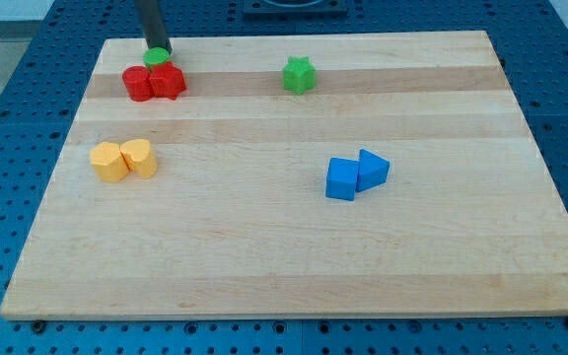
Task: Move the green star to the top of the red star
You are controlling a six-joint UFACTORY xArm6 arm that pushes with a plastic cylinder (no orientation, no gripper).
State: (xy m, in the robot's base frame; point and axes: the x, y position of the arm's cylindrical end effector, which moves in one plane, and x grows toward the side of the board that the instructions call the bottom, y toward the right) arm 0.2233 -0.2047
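Note:
The green star [300, 75] sits near the view's top, a little right of the middle. Two red blocks touch each other at the top left: the left one [138, 84] looks rounded, and the right one [169, 81] looks like the red star, though its shape is hard to make out. A small green round block [155, 57] sits just above the red pair, touching them. My tip [157, 51] rests at that green round block's top edge, far to the left of the green star.
Two yellow blocks [109, 163] [140, 157] touch each other at the left. A blue cube [342, 179] and a blue triangular block [373, 169] touch at the centre right. The wooden board [284, 266] lies on a blue perforated table.

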